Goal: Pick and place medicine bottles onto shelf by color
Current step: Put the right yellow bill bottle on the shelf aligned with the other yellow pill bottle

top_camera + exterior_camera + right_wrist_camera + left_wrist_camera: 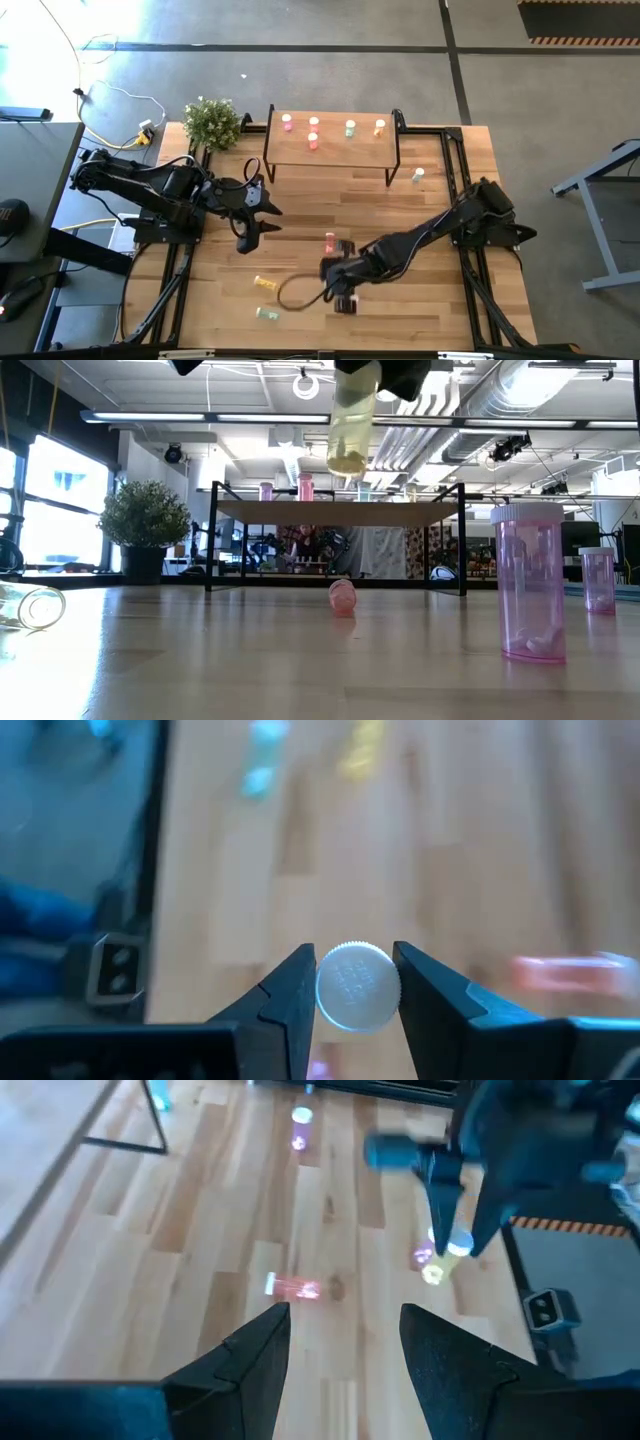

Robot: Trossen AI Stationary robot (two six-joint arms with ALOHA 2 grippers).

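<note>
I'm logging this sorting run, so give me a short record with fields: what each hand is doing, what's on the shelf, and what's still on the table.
right hand: shut on a yellow bottle, held by its cap, lifted above the table
left hand: open, empty, above the table left of centre
shelf: about five bottles standing, pink ones toward its left, a green and an orange one toward its right
table: a pink bottle lying, a yellow bottle lying, a green bottle lying, one pale bottle standing right of the shelf
plant: at the back left corner
</note>
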